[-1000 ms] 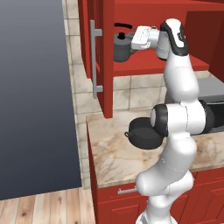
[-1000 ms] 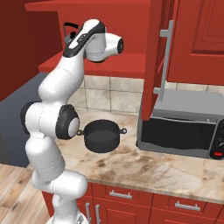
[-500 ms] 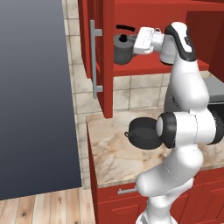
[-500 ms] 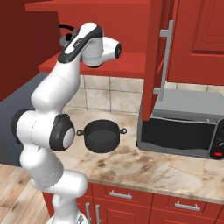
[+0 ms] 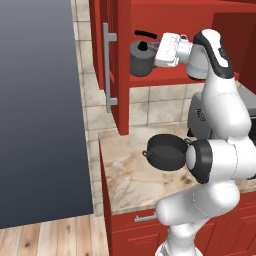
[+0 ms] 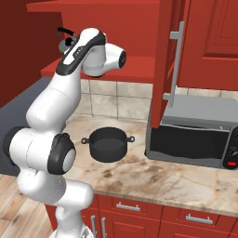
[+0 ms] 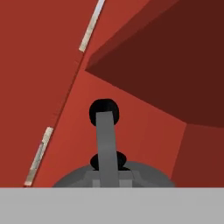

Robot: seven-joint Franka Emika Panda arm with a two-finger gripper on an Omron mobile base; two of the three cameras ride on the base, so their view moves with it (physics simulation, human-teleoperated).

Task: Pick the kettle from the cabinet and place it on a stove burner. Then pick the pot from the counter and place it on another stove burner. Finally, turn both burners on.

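The dark grey kettle [image 5: 140, 61] [image 6: 63, 44] is at the shelf of the open red cabinet [image 5: 121, 90], and I cannot tell whether it rests on the shelf. My gripper [image 5: 154, 48] reaches in from the right and is shut on the kettle's black arched handle [image 5: 145, 34]. In the hand view that handle [image 7: 106, 138] runs up the middle above the grey lid [image 7: 72, 179]. The squat black pot [image 5: 167, 152] [image 6: 108, 145] sits on the marbled counter [image 5: 127, 187] [image 6: 158, 181] below, close to my arm. The stove burners are out of view.
The open cabinet door with its long grey bar handle [image 5: 106, 67] stands left of the kettle. A tall dark grey panel [image 5: 35, 115] fills the left side. A microwave [image 6: 200, 135] stands right of the pot under another cabinet door [image 6: 169, 51].
The hand and kettle have shifted slightly outward and lower together. My elbow has swung out to the side. The pot has not moved.
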